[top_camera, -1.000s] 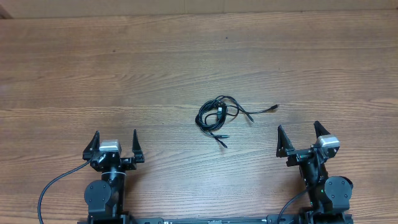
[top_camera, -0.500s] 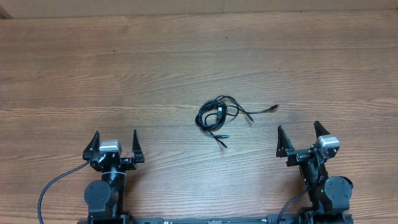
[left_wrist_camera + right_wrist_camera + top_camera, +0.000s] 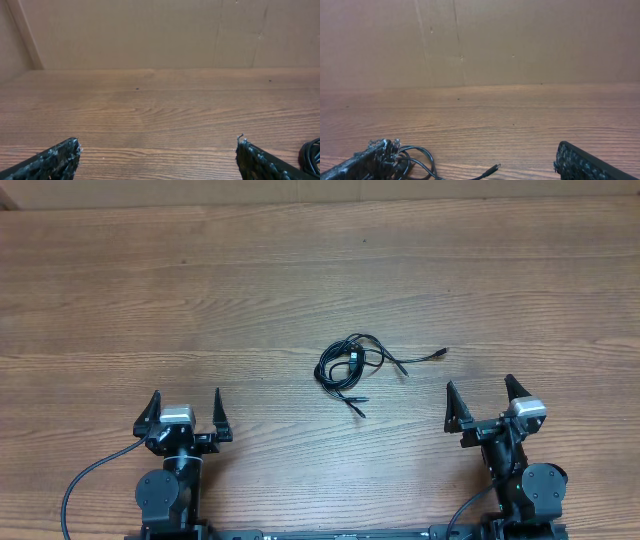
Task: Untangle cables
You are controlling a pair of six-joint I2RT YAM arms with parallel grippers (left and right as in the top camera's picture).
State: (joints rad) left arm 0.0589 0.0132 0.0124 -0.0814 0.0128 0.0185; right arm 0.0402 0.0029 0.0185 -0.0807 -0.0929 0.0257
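The cables (image 3: 352,364) lie as a small tangled black bundle at the middle of the wooden table, with one plug end reaching right (image 3: 440,354) and another pointing down (image 3: 358,412). In the right wrist view the bundle (image 3: 415,157) sits at the lower left with a plug end (image 3: 492,169). A loop shows at the right edge of the left wrist view (image 3: 311,152). My left gripper (image 3: 186,412) is open and empty at the front left. My right gripper (image 3: 481,399) is open and empty at the front right, to the right of the bundle.
Thick black wires (image 3: 85,480) run from the arm bases at the table's front edge. A cardboard wall (image 3: 480,40) stands along the far edge of the table.
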